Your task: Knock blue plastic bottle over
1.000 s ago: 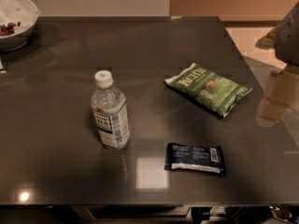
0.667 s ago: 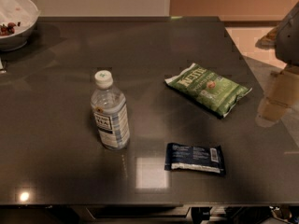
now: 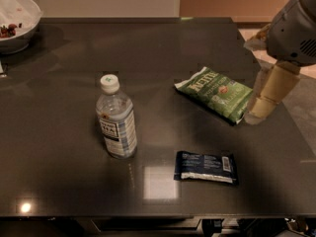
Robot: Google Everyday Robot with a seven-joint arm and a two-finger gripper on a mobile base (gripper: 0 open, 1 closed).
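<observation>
— Progress? None on show. Blue plastic bottle (image 3: 116, 125) standing upright on the dark table (image 3: 59, 181), left of centre, white cap on top, label to the front.

— Agreed, not toppled, not even leaning. And the gripper (image 3: 256, 113)?

— Hanging at the right edge of the table, just beside the green chip bag (image 3: 215, 93), well apart from the bottle. Fully open.

— Anything in the way?

— Green chip bag lying roughly between gripper and bottle. Dark blue snack wrapper (image 3: 205, 167) flat nearer the front edge, right of the bottle. White bowl (image 3: 22, 38) off in the back left corner, out of play.

— Left to do?

— Everything, by the look of it: crossing leftward over the table, meeting the bottle's side, pushing until flat on the surface. Probably best to strike high on the body, near the shoulder, for an easy tip. Worth steering clear of the bag on the way across.
</observation>
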